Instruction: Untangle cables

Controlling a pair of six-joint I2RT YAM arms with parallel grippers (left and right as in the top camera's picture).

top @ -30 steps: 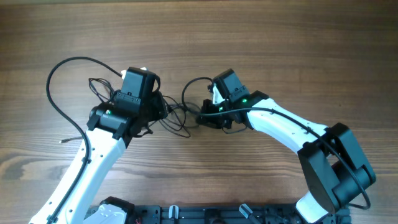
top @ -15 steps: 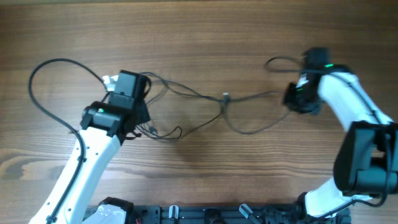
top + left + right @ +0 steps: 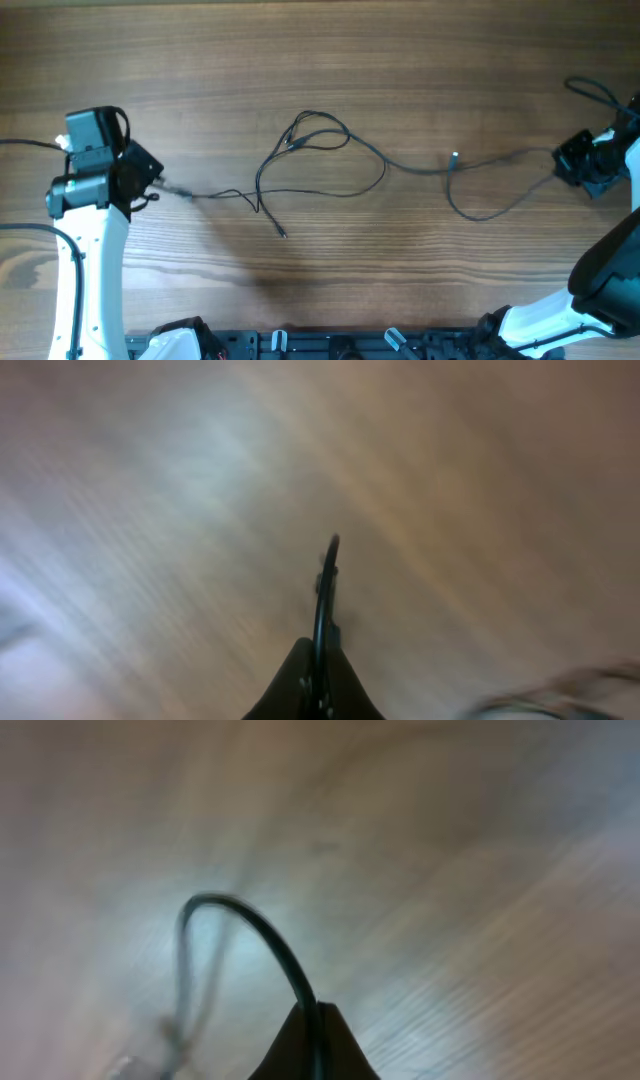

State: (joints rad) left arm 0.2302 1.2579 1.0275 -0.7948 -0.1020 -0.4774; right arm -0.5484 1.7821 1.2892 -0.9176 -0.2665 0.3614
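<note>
The cables point(image 3: 415, 168) lie stretched in a long line across the wooden table, thin and black, with loose loops point(image 3: 318, 130) near the middle. A small pale connector point(image 3: 455, 157) sits right of the loops, and a free plug end point(image 3: 284, 234) points toward the front. At the far left, my left gripper point(image 3: 150, 183) is shut on one cable end; the left wrist view shows the cord point(image 3: 326, 575) rising from its closed fingers point(image 3: 290, 685). My right gripper point(image 3: 562, 160) at the far right is shut on a bend in the cable, where the cord point(image 3: 262, 935) arcs out of its fingers point(image 3: 340, 1045).
Thicker black arm wires run off the left edge point(image 3: 25, 143) and curl at the upper right point(image 3: 590, 90). The arm bases and a black rail point(image 3: 330, 345) line the front edge. Both wrist views are blurred.
Both arms have swung far apart, left arm leftward and right arm rightward, each keeping its grip on the cable. The bunched tangle has been drawn out into a long line with a few loops.
</note>
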